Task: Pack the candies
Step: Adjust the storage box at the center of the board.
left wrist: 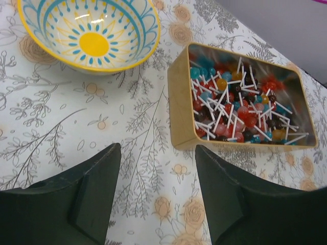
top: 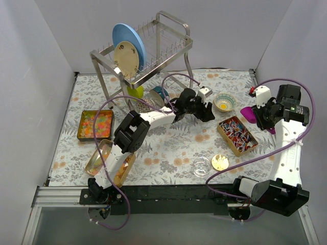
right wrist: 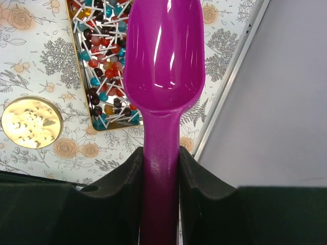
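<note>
The candies lie in several trays. A gold tray of red-blue-white wrapped pieces on white sticks (top: 236,134) sits right of centre; it also shows in the left wrist view (left wrist: 245,99) and the right wrist view (right wrist: 104,66). A tray of tiny red-orange-yellow bits (top: 94,125) sits at the left. Two clear boxes of yellow-orange gummies (top: 99,157) lie near the front left. My left gripper (top: 206,113) (left wrist: 158,168) is open and empty above the cloth, between bowl and stick-candy tray. My right gripper (top: 261,115) (right wrist: 161,163) is shut on the purple scoop (right wrist: 163,56) handle; the scoop is empty.
A patterned bowl (top: 225,102) (left wrist: 89,33) stands behind the stick-candy tray. A small glass jar (top: 202,166) and the gold lid (top: 219,162) (right wrist: 31,122) lie near the front. A dish rack (top: 153,51) with plates, a teal cup (top: 159,94) and a green item (top: 135,92) stand at the back.
</note>
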Robot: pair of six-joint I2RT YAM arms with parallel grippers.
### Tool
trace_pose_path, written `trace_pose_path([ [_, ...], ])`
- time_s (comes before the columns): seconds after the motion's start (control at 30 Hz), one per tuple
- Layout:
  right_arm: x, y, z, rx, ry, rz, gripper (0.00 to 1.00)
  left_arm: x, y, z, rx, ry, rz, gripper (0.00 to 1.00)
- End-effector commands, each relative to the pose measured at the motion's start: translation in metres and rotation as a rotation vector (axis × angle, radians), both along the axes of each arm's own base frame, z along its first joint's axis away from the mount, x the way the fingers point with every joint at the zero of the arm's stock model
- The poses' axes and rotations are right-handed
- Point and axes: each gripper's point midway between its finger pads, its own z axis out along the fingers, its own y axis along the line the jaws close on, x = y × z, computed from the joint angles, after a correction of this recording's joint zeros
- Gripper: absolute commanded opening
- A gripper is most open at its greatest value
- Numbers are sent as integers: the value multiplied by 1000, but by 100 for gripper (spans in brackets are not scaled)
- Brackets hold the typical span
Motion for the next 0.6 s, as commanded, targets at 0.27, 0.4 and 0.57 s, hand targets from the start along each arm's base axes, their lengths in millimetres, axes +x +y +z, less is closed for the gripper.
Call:
trace_pose_path([
  [0.27, -18, 5, 5, 2, -7, -5, 1, -10, -59, 22, -103, -61, 110, 60],
  [0.4, -20, 7, 3, 12, 3, 3, 1, -4, -51, -2, -21, -76, 168, 59],
  [0.57, -20, 7, 3, 7, -7, 14, 1, 0, -40, -25, 54, -73, 206, 57],
])
